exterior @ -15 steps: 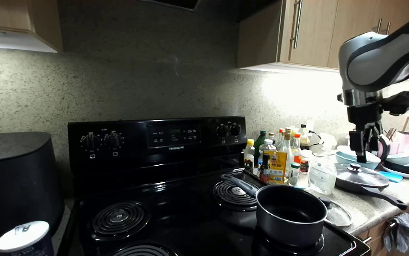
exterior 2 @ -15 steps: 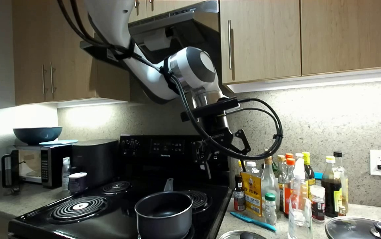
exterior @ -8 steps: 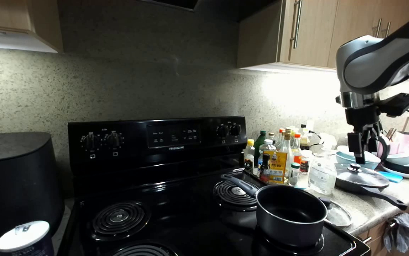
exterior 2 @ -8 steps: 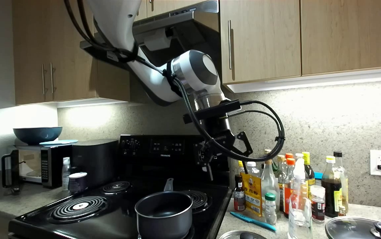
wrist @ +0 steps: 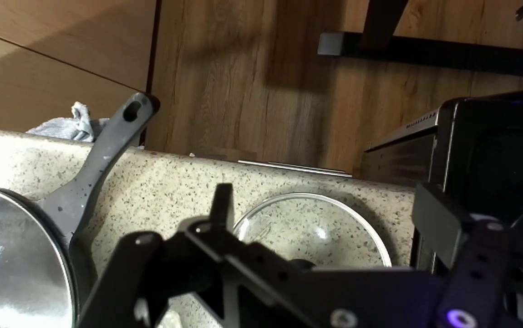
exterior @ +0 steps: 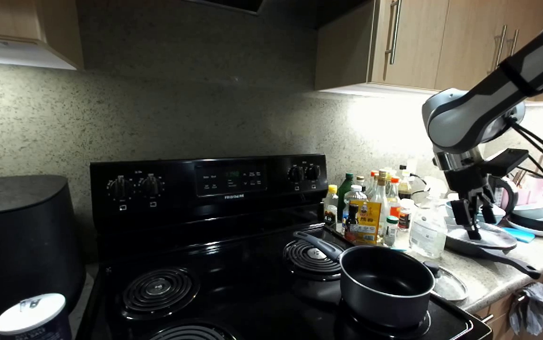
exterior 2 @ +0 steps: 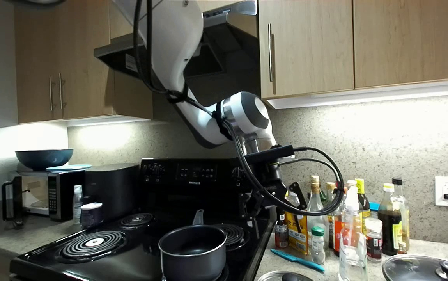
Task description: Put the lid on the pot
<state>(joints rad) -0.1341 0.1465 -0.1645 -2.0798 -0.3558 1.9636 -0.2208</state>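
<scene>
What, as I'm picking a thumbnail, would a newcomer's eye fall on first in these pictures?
Probably the big white arm, slanting down from the top in an exterior view, its open gripper above the counter. Next might come the dark, uncovered pot on the stove, then the clear lid lying on the counter beside the stove.
</scene>
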